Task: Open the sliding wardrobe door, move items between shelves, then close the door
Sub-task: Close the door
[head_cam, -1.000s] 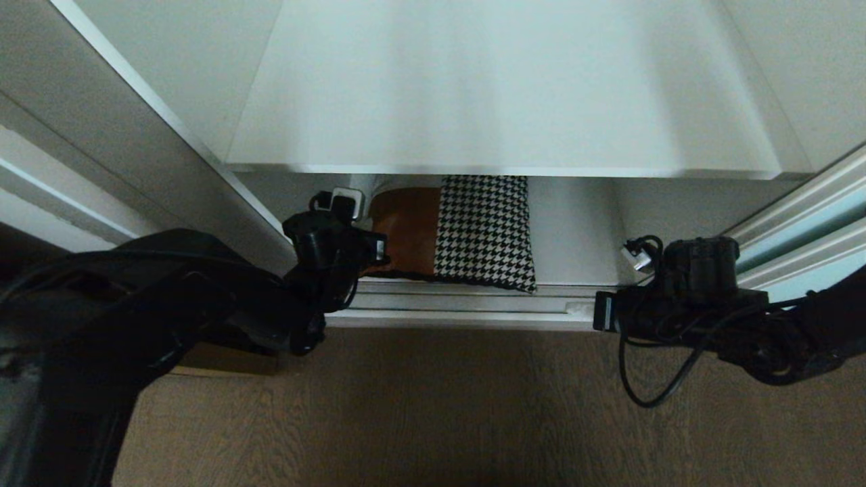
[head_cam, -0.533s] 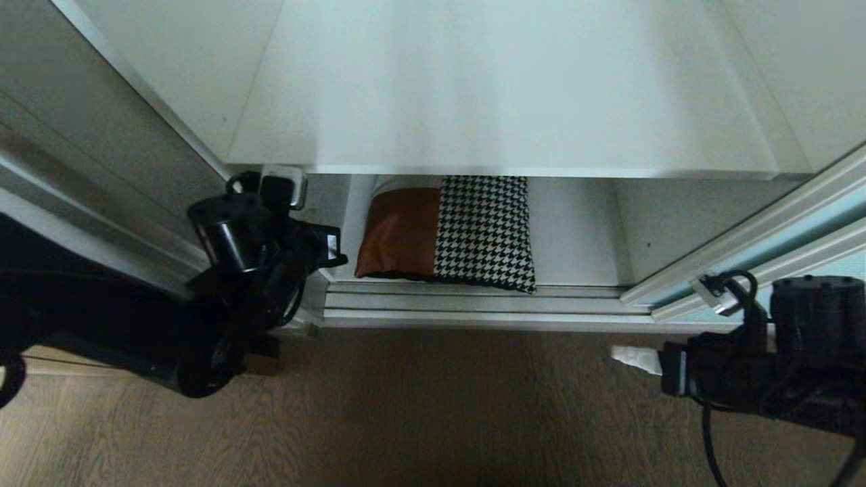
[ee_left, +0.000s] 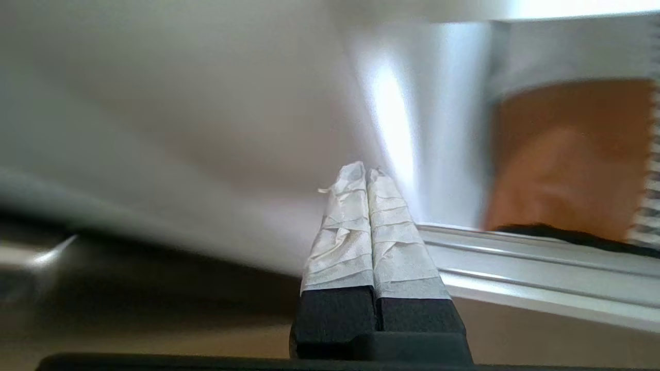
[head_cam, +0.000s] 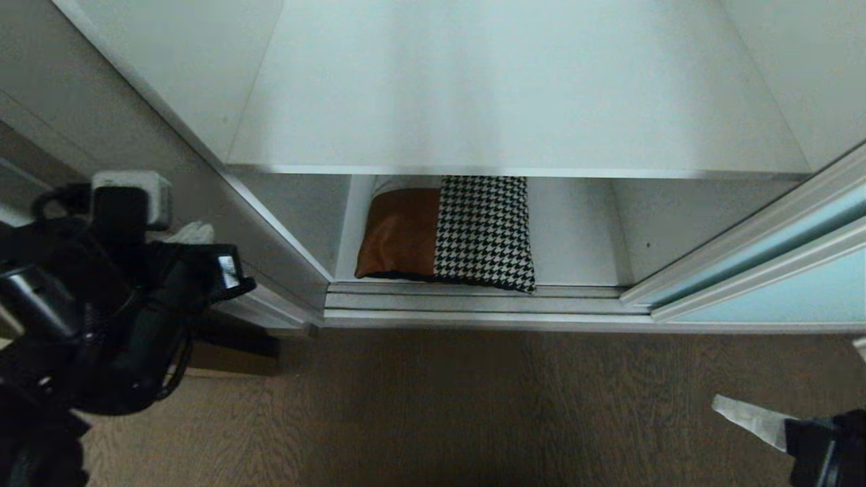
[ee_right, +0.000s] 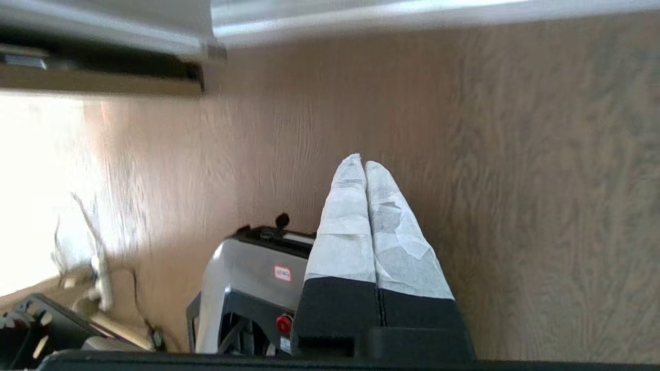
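The patchwork cushion (head_cam: 446,230), rust-brown and houndstooth, lies on the lower white shelf (head_cam: 575,230), partly hidden under the wide upper shelf (head_cam: 514,88). The sliding wardrobe door (head_cam: 778,270), pale aqua glass in a silver frame, stands at the right with the opening uncovered. My left gripper (head_cam: 191,233) is drawn back to the left of the opening, shut and empty; the left wrist view shows its taped tips (ee_left: 366,170) pressed together, with the cushion (ee_left: 562,159) off to one side. My right gripper (head_cam: 734,406) is at the right over the floor, also shut (ee_right: 361,162) on nothing.
The silver floor track (head_cam: 473,301) runs along the front of the wardrobe. A grey side panel (head_cam: 135,135) borders the opening on the left. Wood-grain floor (head_cam: 440,406) lies in front. My own base (ee_right: 247,288) shows in the right wrist view.
Both arms have pulled back from the wardrobe opening: the left swung out to the left, the right rose and moved out to the lower right corner of the head view. The cushion has not moved.
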You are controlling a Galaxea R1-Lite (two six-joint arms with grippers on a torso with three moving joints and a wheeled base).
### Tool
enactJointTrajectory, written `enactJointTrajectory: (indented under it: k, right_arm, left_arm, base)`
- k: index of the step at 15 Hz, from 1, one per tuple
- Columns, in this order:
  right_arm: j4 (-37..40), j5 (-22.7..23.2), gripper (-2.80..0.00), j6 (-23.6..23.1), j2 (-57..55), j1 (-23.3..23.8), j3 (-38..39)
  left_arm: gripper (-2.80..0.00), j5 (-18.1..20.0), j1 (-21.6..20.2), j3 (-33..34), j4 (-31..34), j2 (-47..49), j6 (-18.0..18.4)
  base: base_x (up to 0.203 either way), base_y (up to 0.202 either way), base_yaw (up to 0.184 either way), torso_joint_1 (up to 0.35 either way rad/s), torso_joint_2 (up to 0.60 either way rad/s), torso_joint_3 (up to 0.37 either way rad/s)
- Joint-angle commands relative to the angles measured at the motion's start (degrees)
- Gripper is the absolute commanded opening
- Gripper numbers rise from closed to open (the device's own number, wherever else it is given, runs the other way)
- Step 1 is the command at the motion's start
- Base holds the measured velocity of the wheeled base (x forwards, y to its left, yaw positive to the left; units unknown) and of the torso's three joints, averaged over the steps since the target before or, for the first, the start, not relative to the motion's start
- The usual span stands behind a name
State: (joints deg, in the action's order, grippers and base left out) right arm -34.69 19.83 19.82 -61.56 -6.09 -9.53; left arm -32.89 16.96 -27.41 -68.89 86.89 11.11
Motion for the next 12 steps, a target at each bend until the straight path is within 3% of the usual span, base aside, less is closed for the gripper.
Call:
enactJointTrajectory:
  k: [1, 4, 6, 8, 12]
  right_arm:
    - [2.59, 0.01, -2.80, 0.34, 12.12, 1.05, 1.21]
    - [17.13, 0.03, -2.80, 0.70, 28.52, 1.81, -0.32]
    - [33.60, 0.23, -2.80, 0.86, 38.61, 1.81, -4.57]
    - [44.43, 0.11, -2.80, 1.01, 44.80, 1.68, -8.27]
    - [46.22, -4.83, -2.80, 1.70, 45.39, 1.61, -7.22]
  left_arm:
    - [-2.80, -0.81, -3.10, 4.59, -0.65, -9.10, 0.03]
    - [-2.80, -1.30, -7.63, 12.21, -0.62, -20.31, 0.07]
    - [-2.80, -1.35, -9.46, 17.93, 0.25, -28.40, 0.30]
    - [-2.80, -1.35, -10.10, 22.10, 3.28, -37.40, 0.52]
    - [-2.80, -1.13, -12.33, 26.19, 20.85, -58.38, 0.58]
  base:
    - [0.000, 0.000, 0.000, 0.000, 0.00, 0.000]
    - [0.000, 0.000, 0.000, 0.000, 0.00, 0.000]
    - [0.000, 0.000, 0.000, 0.000, 0.00, 0.000]
    - [0.000, 0.000, 0.000, 0.000, 0.00, 0.000]
    - [0.000, 0.000, 0.000, 0.000, 0.00, 0.000]
